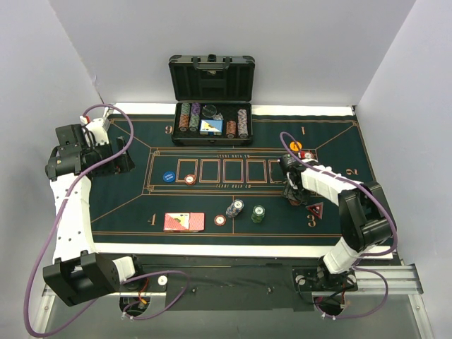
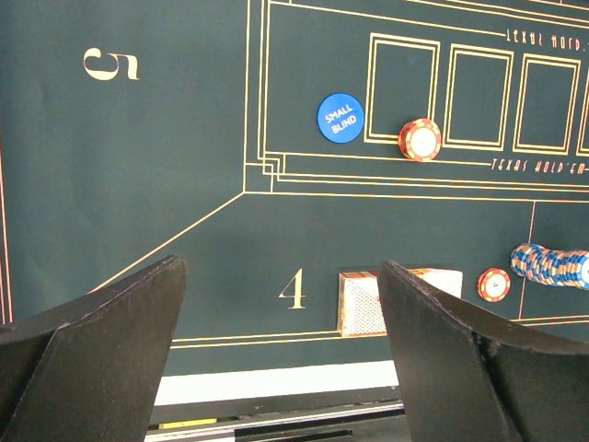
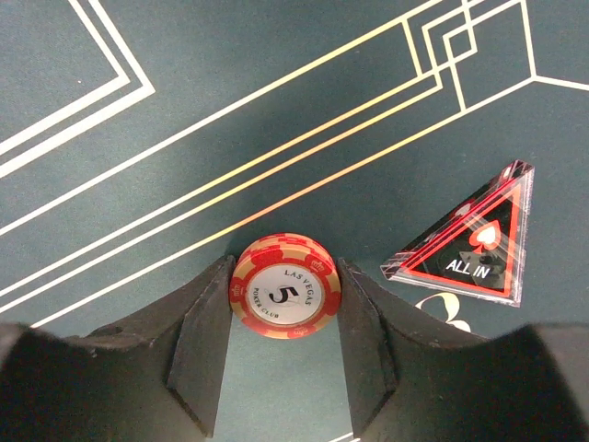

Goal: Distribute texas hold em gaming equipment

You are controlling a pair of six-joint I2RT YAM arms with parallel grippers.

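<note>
My right gripper [image 3: 283, 293] is shut on a small stack of red poker chips [image 3: 285, 284] marked 5, just above the green felt. Right beside it lies the dark red triangular ALL IN marker [image 3: 474, 244]. In the top view this gripper [image 1: 293, 192] hangs near seat 3. My left gripper [image 2: 281, 269] stands wide open with nothing in it, over the felt at the left [image 1: 116, 159]. Red-backed cards [image 1: 183, 222] lie at seat 4 with a red chip [image 1: 220, 220] beside them. The blue SMALL BLIND disc [image 2: 340, 117] and another red chip [image 2: 420, 140] sit by the centre boxes.
A black case [image 1: 212, 106] stands open at the back with racked chip rows. A leaning grey-blue chip stack [image 1: 234, 208] and a green stack [image 1: 258, 212] sit at the front centre. An orange disc [image 1: 295, 146] lies near seat 1. White walls close in both sides.
</note>
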